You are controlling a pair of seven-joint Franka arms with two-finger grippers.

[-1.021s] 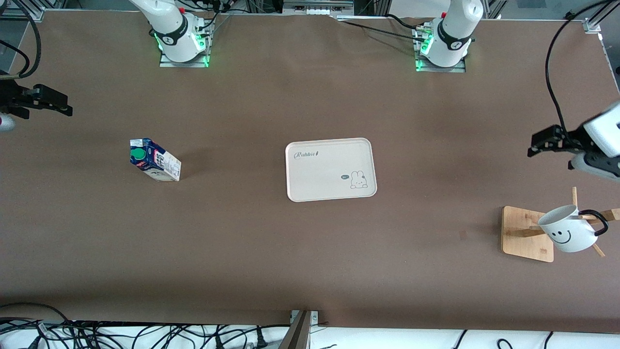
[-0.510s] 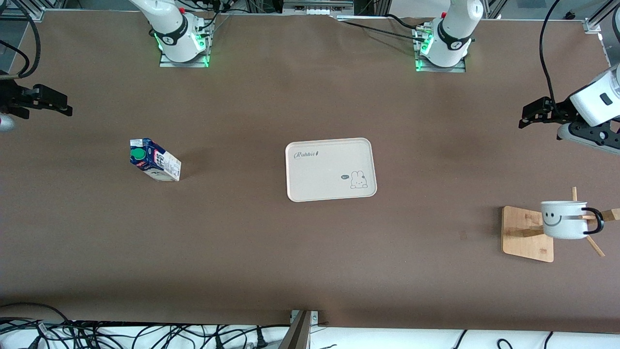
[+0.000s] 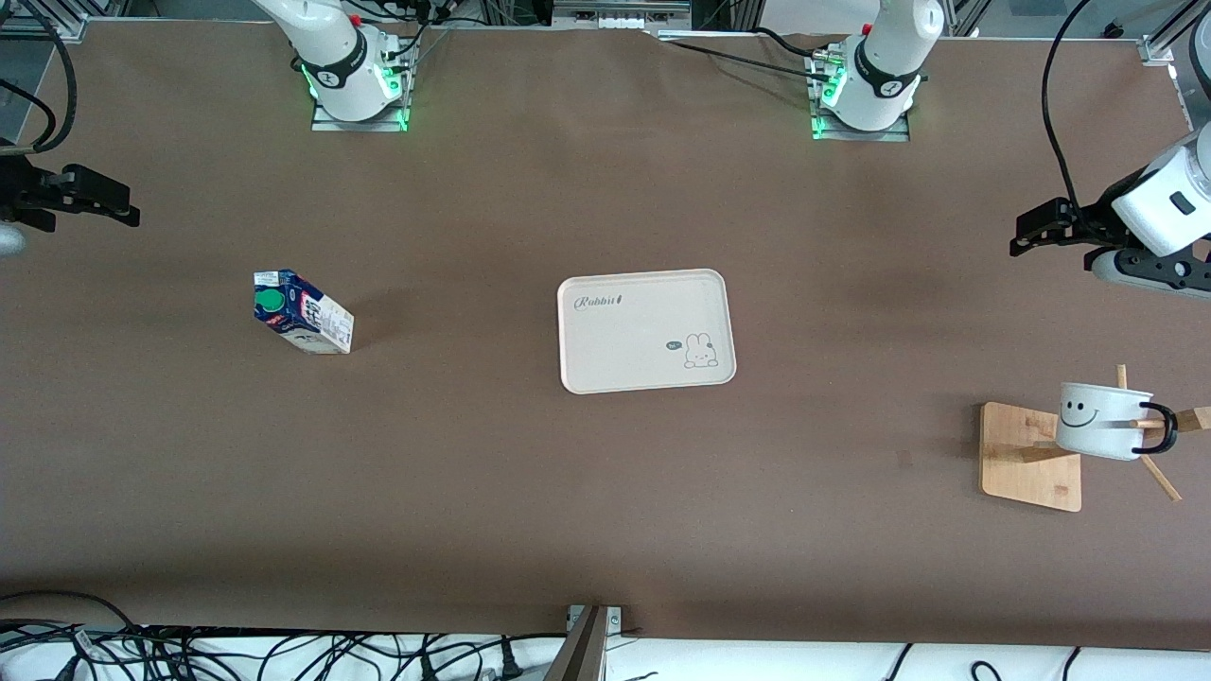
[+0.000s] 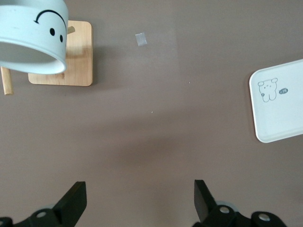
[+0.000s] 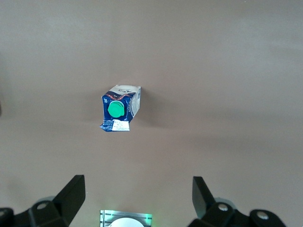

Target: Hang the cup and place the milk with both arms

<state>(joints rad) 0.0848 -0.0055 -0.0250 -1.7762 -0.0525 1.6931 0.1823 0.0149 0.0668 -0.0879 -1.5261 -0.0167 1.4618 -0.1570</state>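
Note:
The white smiley cup hangs by its black handle on a peg of the wooden rack at the left arm's end of the table; it also shows in the left wrist view. My left gripper is open and empty, up in the air, apart from the rack. The blue-and-white milk carton with a green cap stands on the table toward the right arm's end; it also shows in the right wrist view. My right gripper is open and empty, high at the table's edge.
A cream rabbit-print tray lies in the middle of the table; its corner shows in the left wrist view. The arm bases stand along the table's edge farthest from the front camera. Cables lie along the edge nearest that camera.
My left gripper has drawn away from the rack. The cup, left hanging on the peg, has swung from tilted to nearly level. The right arm and the carton have not moved.

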